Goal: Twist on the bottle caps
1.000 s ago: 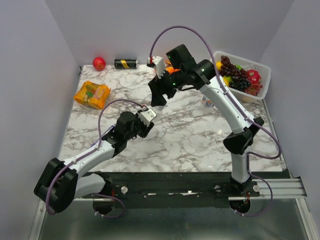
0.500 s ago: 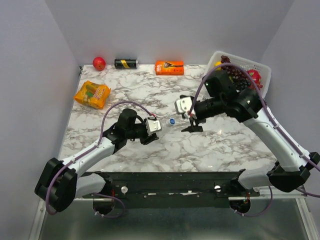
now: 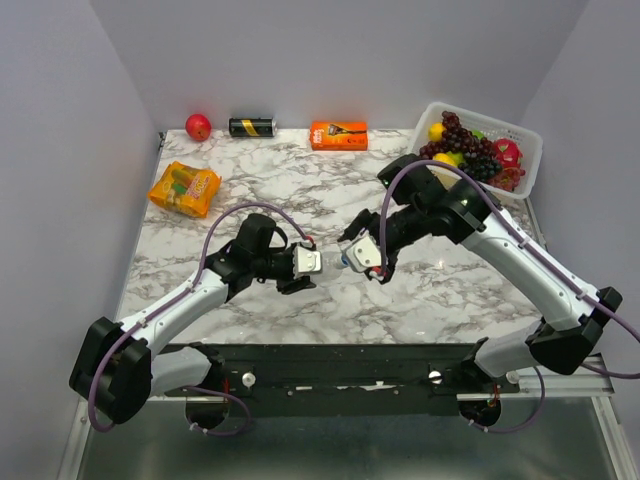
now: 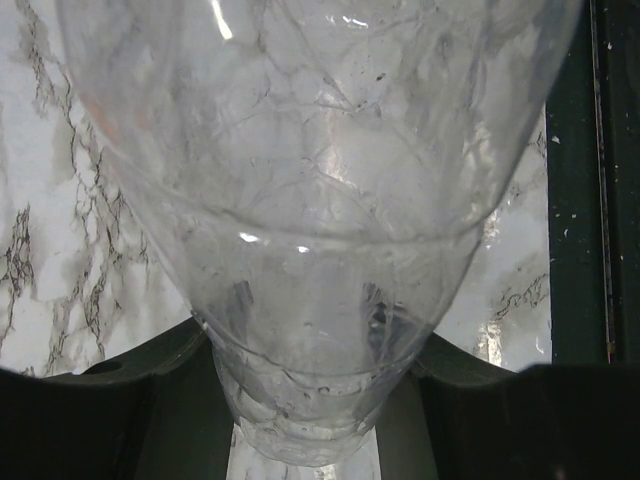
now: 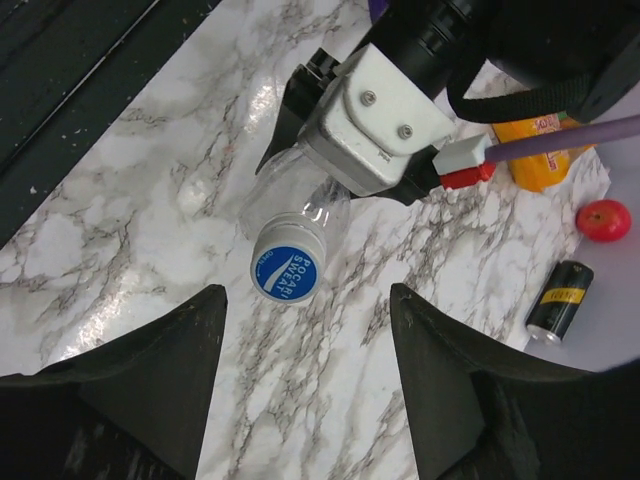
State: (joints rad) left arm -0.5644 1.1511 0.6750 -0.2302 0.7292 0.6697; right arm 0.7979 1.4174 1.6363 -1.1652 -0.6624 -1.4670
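My left gripper (image 3: 305,264) is shut on a clear plastic bottle (image 3: 330,262) and holds it on its side above the table, neck pointing right. In the left wrist view the bottle (image 4: 320,230) fills the frame, clamped between my dark fingers (image 4: 130,400). A blue cap (image 5: 287,272) printed "POCARI SWEAT" sits on the bottle's neck; it also shows in the top view (image 3: 344,259). My right gripper (image 5: 310,345) is open, facing the cap end-on, its fingers (image 5: 165,385) apart on either side and short of the cap. The second bottle and the whitish cap are out of view.
A white basket (image 3: 527,150) of fruit stands at the back right. An orange box (image 3: 338,134), a black-and-yellow can (image 3: 252,127) and a red apple (image 3: 198,127) line the back edge. A yellow snack packet (image 3: 185,189) lies at the left.
My right arm swung from the back of the table down to the middle and closed in on the capped end. My left gripper brought the bottle across at about the same height, neck toward the right gripper.
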